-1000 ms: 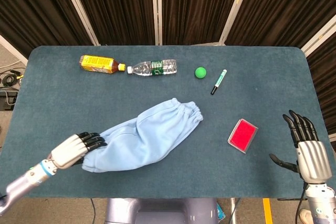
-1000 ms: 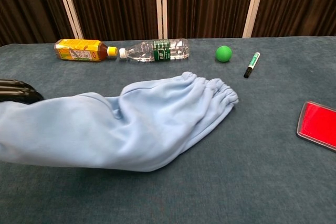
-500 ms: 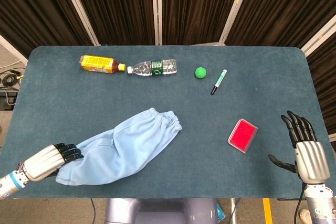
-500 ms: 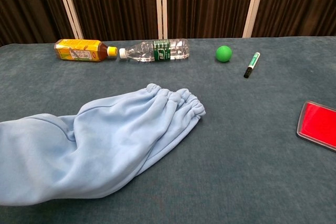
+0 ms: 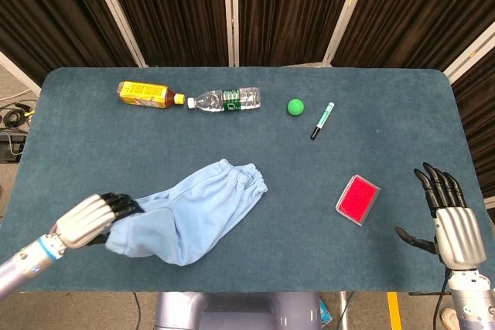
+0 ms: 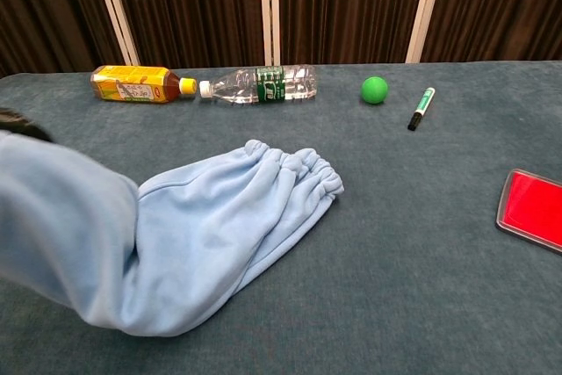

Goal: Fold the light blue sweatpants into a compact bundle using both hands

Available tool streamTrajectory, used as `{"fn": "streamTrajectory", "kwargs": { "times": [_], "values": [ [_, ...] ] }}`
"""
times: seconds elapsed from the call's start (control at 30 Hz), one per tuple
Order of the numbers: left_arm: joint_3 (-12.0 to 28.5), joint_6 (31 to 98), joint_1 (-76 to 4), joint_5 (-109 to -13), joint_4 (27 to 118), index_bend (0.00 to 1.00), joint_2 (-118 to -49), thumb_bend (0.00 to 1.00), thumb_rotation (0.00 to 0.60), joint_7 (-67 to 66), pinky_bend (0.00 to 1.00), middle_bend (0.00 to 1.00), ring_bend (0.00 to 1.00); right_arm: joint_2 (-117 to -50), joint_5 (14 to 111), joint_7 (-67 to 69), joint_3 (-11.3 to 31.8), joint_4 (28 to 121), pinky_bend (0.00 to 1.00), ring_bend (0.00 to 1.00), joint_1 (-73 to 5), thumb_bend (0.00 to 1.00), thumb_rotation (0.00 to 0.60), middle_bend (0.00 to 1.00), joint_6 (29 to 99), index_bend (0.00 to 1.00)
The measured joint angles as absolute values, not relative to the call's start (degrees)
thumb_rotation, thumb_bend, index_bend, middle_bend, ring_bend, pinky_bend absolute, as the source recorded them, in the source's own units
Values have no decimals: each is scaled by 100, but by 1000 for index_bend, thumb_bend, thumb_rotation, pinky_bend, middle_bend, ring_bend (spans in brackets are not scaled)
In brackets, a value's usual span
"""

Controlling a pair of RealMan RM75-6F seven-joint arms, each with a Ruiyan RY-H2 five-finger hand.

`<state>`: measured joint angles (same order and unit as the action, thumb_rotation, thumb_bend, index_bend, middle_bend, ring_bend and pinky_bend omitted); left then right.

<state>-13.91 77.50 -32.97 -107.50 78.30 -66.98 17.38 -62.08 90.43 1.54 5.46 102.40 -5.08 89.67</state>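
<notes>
The light blue sweatpants (image 5: 193, 210) lie left of the table's middle, with the elastic waistband (image 5: 244, 173) pointing toward the centre. My left hand (image 5: 91, 219) grips the near left end of the cloth and holds it raised off the table, so the fabric bulges up. In the chest view the lifted end of the sweatpants (image 6: 61, 226) fills the lower left and hides most of the left hand; only a dark fingertip (image 6: 19, 123) shows. My right hand (image 5: 450, 218) hovers at the table's near right corner, fingers spread, holding nothing.
Along the far side lie a yellow-labelled bottle (image 5: 145, 94), a clear water bottle (image 5: 226, 100), a green ball (image 5: 295, 107) and a marker pen (image 5: 322, 120). A red flat box (image 5: 357, 199) sits between the sweatpants and the right hand.
My left hand first dragged the sweatpants toward the near left edge, then lifted its end. The right hand barely moved.
</notes>
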Motion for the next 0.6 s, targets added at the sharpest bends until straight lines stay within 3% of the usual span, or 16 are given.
{"fn": "streamTrajectory", "kwargs": {
  "times": [0.3,0.6],
  "values": [
    [-329,5980,-4153,-9222,8908,747,-6744,701,600,724,442,551,514,-6178,8942,206,585,10206,0,0,-521,0,600,0,8921,36],
    [361,5342,-4585,-8242,8807,729,-7555,700,600,-144,438,543,514,-6167,8888,220,607,10207,0,0,-536,0,600,0,8883,36]
  ]
}}
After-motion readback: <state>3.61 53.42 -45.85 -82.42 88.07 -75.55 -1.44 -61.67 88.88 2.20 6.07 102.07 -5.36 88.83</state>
